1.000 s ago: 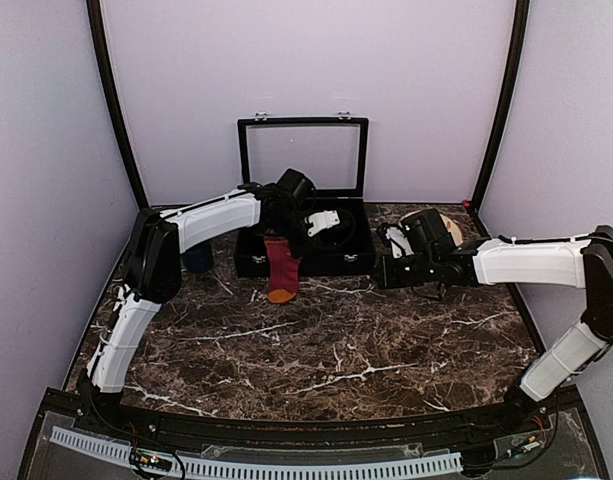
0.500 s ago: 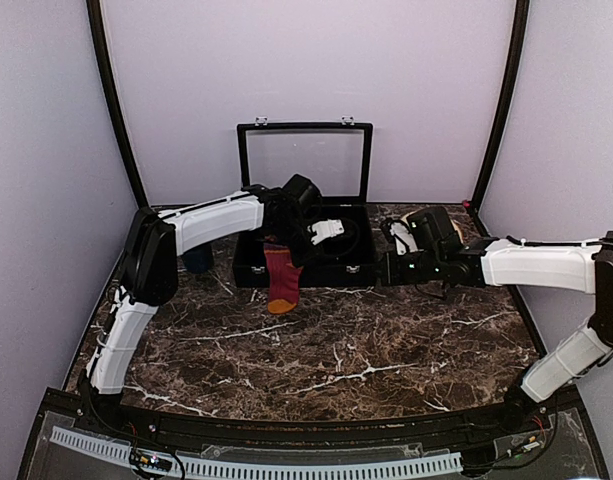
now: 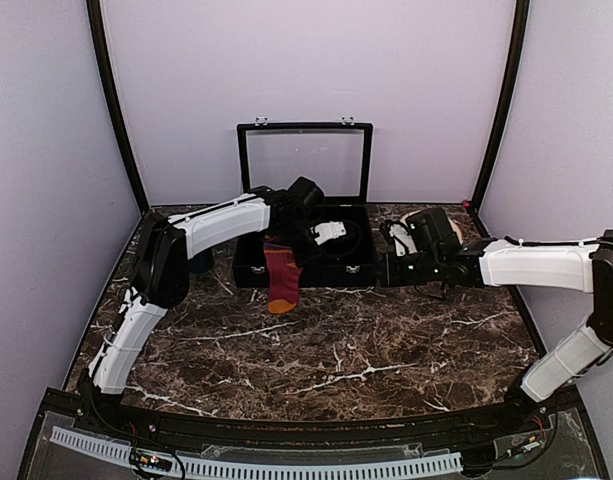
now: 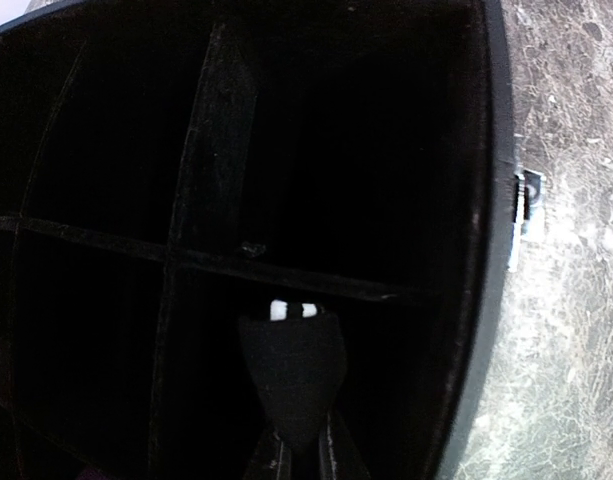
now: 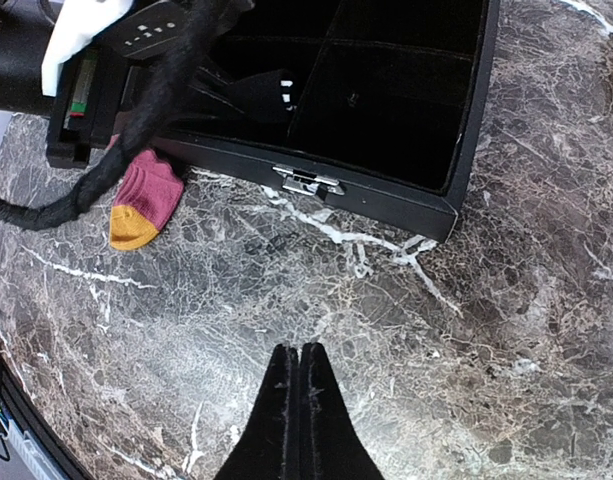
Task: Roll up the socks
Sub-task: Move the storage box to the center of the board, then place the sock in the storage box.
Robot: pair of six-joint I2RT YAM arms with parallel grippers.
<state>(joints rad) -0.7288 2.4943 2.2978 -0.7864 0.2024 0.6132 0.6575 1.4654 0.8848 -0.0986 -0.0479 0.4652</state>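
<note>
Two robot arms: the left arm (image 3: 221,222) and right arm (image 3: 531,263) have white shells between bulky black joints. Behind the left jaws sit a white plate (image 5: 81,25) and a thick braided black cable (image 5: 151,105). The right gripper (image 5: 298,350) has two slim black fingers (image 5: 276,420), tapering towards the tips.

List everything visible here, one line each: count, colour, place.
table: one, brown marble.
box: one, black, lid open, at table's back.
maroon sock: one, maroon-red, orange toe, over box's front wall, toe on table.
black sock: one, black, white stripes, above a box compartment.
cup: one, dark blue, left of box, mostly hidden.
left gripper: one, shut on black sock, over box.
right gripper: one, shut, empty, over table beside box.
</note>
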